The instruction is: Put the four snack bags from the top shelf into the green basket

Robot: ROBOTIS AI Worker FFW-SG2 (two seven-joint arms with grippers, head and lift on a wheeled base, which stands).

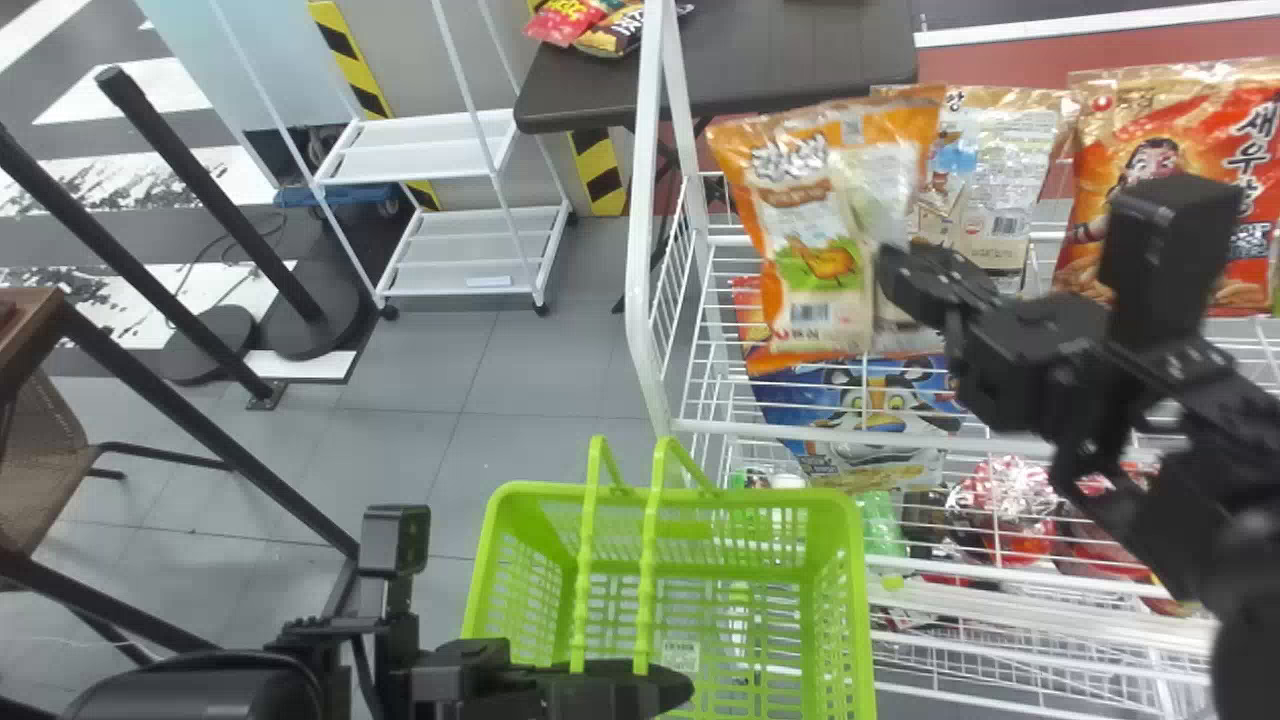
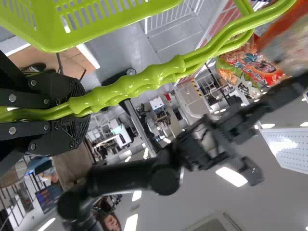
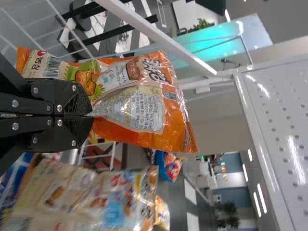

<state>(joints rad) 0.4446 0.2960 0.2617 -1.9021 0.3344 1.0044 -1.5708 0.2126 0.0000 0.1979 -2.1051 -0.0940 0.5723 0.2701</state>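
Orange snack bag: the glossy orange plastic snack bag with a beige back panel (image 1: pixel 800 235) hung slightly tilted above the left end of the white wire top shelf (image 1: pixel 820 433), short of the basket.
Right pincer: the black two-fingered right pincer (image 3: pixel 89 114) was closed, pinching a fold of the orange bag's back.
Bags beside it: a beige plastic snack bag (image 1: pixel 995 215) and a red-and-orange plastic snack bag (image 1: pixel 1225 200) stood on the top shelf; whether another stood there, the pictures did not settle.
Green basket: the lime-green slatted plastic basket (image 1: pixel 850 600) was in front of the rack, lower than the raised bag.
Left pincer: the black left pincer (image 2: pixel 79 108) was closed around the basket's twin ribbed green handles (image 2: pixel 144 79).
Done: by the look of it, the first bag was lifted and none delivered.
Left to do: that bag probably had to clear the white rack post (image 1: pixel 645 250) and go down into the basket, then the others had to follow.
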